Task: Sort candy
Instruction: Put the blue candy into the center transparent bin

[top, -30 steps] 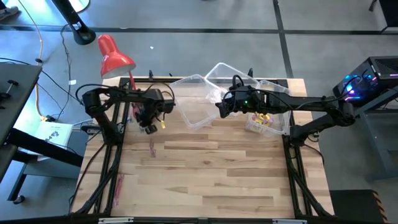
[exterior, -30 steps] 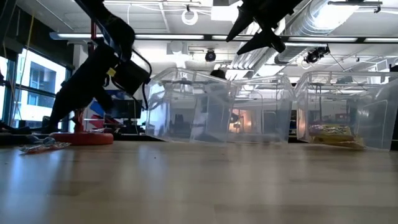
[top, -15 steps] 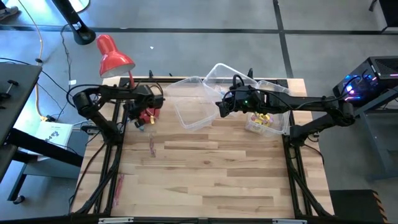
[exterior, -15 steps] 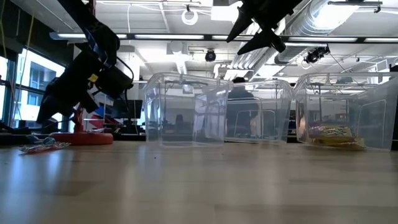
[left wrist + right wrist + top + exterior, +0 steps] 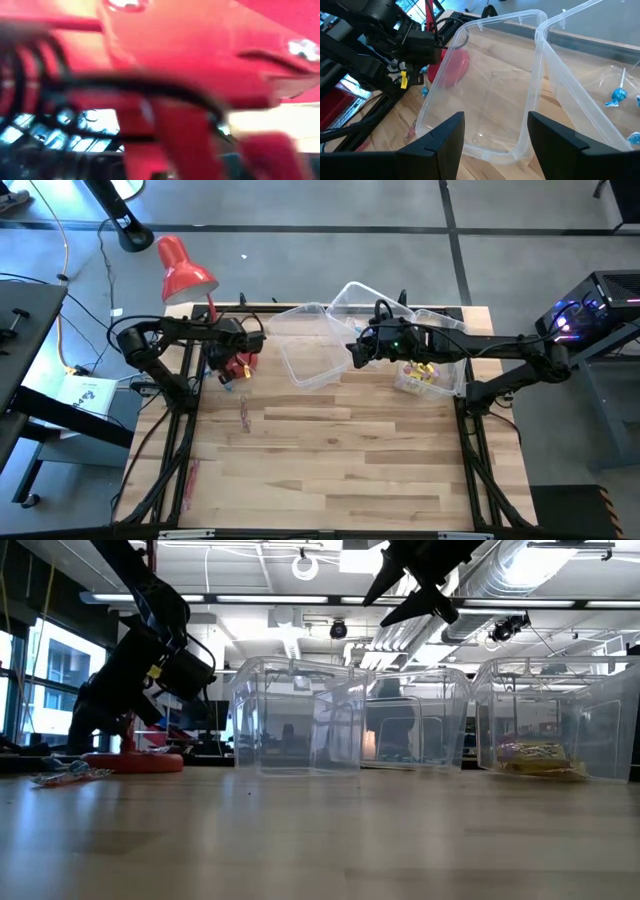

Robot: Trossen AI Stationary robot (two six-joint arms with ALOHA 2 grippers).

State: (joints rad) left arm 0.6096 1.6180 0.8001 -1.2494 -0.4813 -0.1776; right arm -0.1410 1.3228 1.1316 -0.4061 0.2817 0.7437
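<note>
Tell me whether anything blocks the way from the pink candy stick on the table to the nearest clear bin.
Nothing visible does. Only bare table lies between the candy stick and the nearest bin; the lamp base stands off to the side.

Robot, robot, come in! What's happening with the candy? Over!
Left gripper low at the red lamp base, shut. Right gripper open above the clear bin. Yellow candy binned; pink sticks loose.
</note>
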